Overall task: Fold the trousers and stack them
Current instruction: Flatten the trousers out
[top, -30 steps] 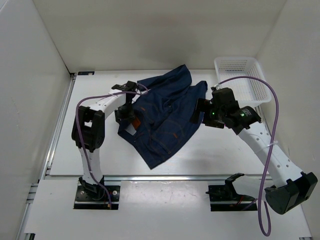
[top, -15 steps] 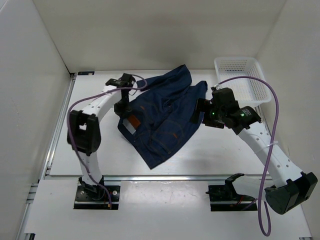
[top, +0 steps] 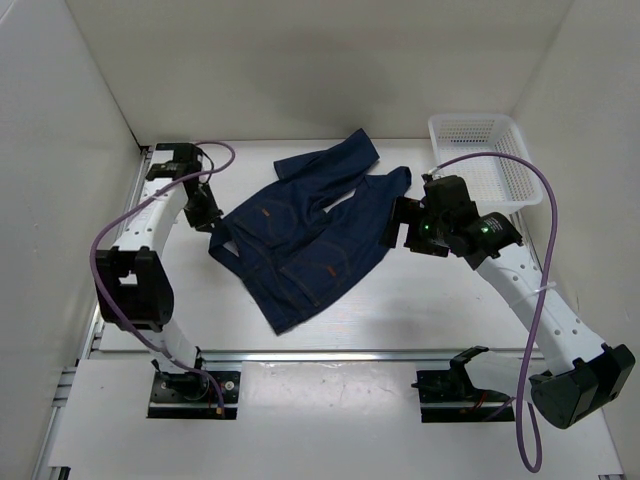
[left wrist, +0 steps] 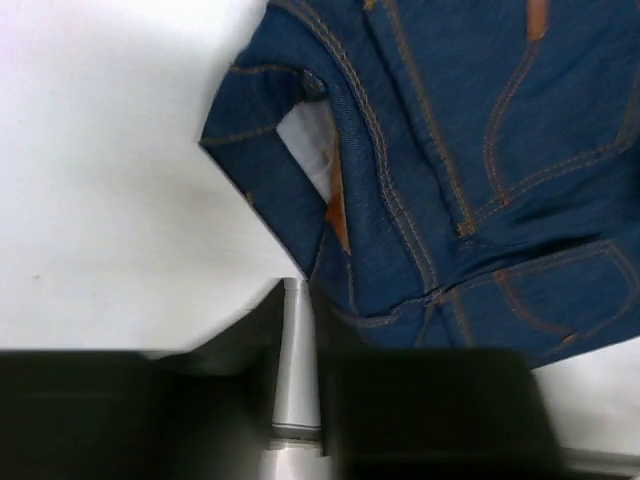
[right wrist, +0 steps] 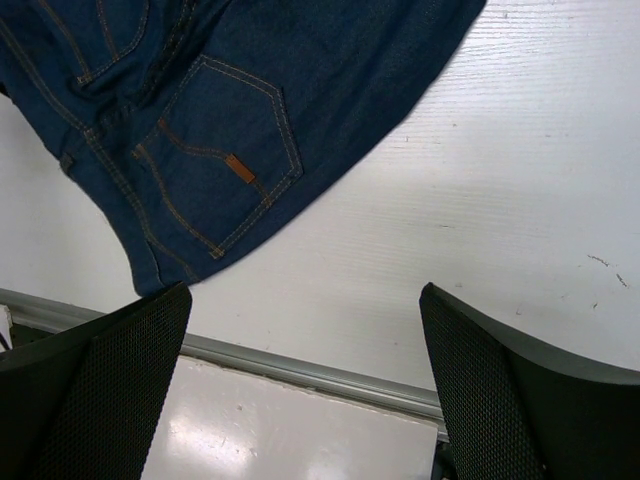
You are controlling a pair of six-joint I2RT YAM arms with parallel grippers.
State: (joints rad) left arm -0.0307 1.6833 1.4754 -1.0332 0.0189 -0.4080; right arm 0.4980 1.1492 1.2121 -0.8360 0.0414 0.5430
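Note:
The dark blue trousers (top: 305, 235) lie spread in the middle of the table, with the waist to the left and a leg reaching toward the back. My left gripper (top: 207, 212) sits at their left waist edge. In the left wrist view the waistband (left wrist: 350, 200) with tan stitching runs right down to my gripper (left wrist: 300, 320), and its dark fingers hide whether cloth is pinched. My right gripper (top: 393, 222) hovers over the trousers' right edge. In the right wrist view it (right wrist: 305, 295) stands wide open over bare table, just below a back pocket (right wrist: 215, 150).
A white mesh basket (top: 470, 120) stands at the back right corner. White walls close in the left, back and right sides. A metal rail (top: 350, 353) runs along the near table edge, also seen in the right wrist view (right wrist: 300, 370).
My left arm swung left and back, dragging the waist of the trousers with it and spreading the bunched cloth flatter. The right arm stayed still.

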